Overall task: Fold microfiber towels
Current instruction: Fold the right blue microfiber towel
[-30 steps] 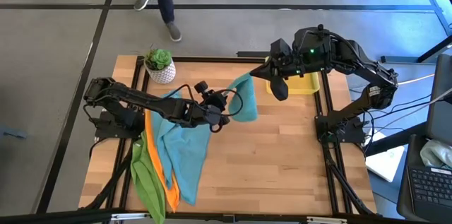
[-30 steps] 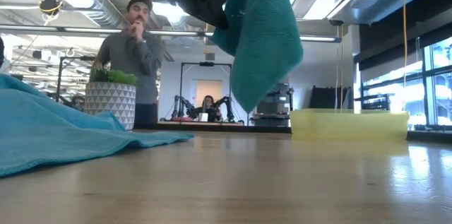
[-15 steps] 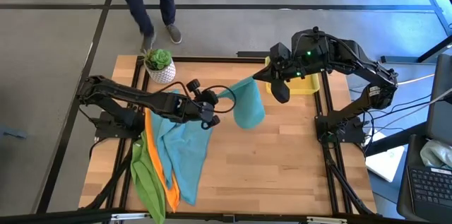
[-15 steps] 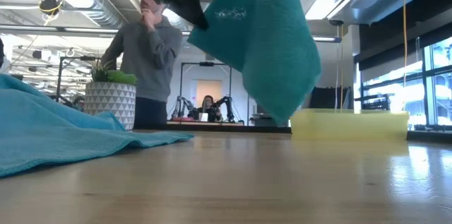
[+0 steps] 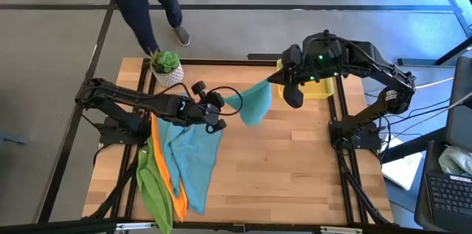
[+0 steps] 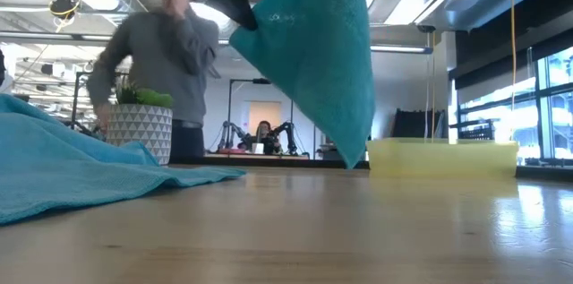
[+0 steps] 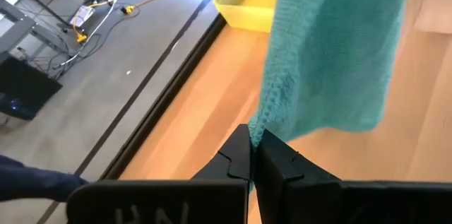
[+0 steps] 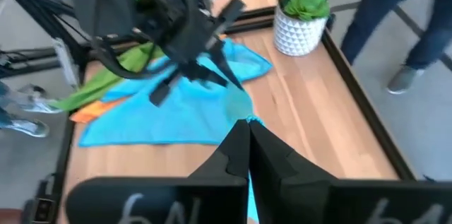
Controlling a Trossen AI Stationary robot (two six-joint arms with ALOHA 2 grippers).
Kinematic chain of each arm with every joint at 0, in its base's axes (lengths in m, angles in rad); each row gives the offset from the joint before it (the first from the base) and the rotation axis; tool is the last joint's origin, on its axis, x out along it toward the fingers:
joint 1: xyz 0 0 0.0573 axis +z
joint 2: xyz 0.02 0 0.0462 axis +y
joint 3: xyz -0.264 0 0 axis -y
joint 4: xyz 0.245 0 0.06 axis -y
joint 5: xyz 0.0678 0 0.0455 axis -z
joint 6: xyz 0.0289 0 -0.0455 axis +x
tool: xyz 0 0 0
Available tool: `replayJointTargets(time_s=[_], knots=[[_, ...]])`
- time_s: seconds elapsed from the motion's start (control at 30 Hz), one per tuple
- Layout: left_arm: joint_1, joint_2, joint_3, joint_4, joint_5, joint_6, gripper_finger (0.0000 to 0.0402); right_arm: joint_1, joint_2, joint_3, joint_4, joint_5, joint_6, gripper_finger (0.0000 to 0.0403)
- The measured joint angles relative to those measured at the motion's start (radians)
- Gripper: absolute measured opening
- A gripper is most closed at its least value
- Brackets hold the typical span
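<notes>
— Jaws first: how are they sitting?

— Both pairs are pressing together on cloth. The left gripper (image 5: 219, 114) is pinching one corner of the teal towel (image 5: 252, 103); the right gripper (image 5: 282, 79) is pinching the opposite top corner.

— Where is that towel hanging?

— It is hanging in the air between the two arms, over the middle of the table (image 5: 295, 167), with its lowest tip just above the wood in the low view. The other towels (image 5: 173, 167) are lying heaped at the left side, beside the potted plant (image 5: 167, 68).

— Which way is it running?

— Its held edge is stretching from the left gripper toward the right one, slanting across the table toward the yellow tray (image 5: 318, 88); the free part is drooping below. Each arm is nearest its own corner.

— So the coming move?

— Probably lowering it flat; the slack edge is suggesting the grippers need spreading apart first.
</notes>
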Motion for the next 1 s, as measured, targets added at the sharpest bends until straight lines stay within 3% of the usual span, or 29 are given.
replayJointTargets(time_s=[0.17,0.67,1.0], knots=[[0.001,-0.003,0.000,0.001,-0.002,0.003,0.0000,-0.016,0.000,-0.023,-0.031,0.061,-0.044,0.0003],[0.076,-0.004,0.214,-0.092,-0.002,0.190,0.0000,-0.164,0.000,-0.178,0.010,0.064,-0.114,0.0013],[0.115,-0.004,0.238,-0.139,0.031,0.226,0.0000,-0.249,0.000,-0.182,0.052,0.064,-0.211,0.0013]])
